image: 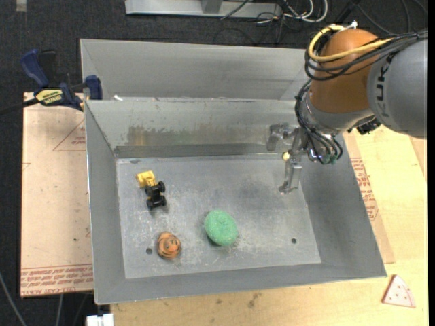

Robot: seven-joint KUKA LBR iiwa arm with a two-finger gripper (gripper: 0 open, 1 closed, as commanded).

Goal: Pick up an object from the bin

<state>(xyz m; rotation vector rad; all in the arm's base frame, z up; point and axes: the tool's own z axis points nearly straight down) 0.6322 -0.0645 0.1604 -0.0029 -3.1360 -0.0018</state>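
My gripper [291, 173] hangs over the back right part of the bin floor, near the back wall, with bare metal under it. The nearest loose thing is a green rounded spongy lump [221, 227], lying down and to the left of the gripper, well apart from it. A small orange and brown round thing [168, 245] rests near the front left of the floor. A little yellow and black toy vehicle [151, 189] lies at the left, further back. Nothing shows in the gripper.
The arm with its orange cover and yellow cables reaches in over the bin's right rim. The sloping bin walls stand close behind and right of the gripper. Bare floor stretches between the gripper and the three things.
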